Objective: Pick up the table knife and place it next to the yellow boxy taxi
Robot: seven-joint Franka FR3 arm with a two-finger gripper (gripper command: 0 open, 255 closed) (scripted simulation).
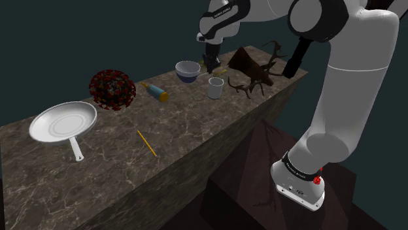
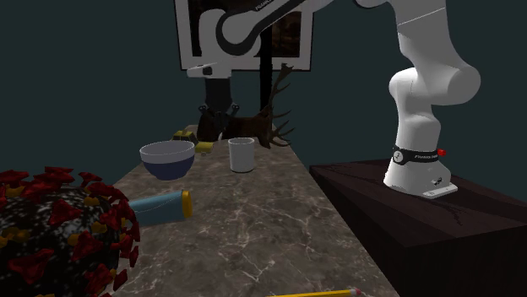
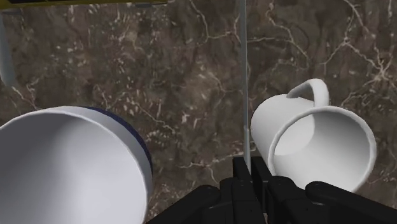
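My black gripper is shut on the table knife, a thin grey blade that runs straight out from between the fingertips over the dark marble counter. The knife hangs above the gap between a blue-rimmed white bowl and a white mug. A strip of the yellow taxi lies beyond the bowl. In the shoulder view the gripper hovers behind the bowl, with the taxi just beside it. In the second exterior view the gripper hangs above the taxi.
A brown antler-like piece stands at the counter's far end next to the mug. Toward the near end lie a blue bottle, a red spiky ball, a white frying pan and a yellow pencil.
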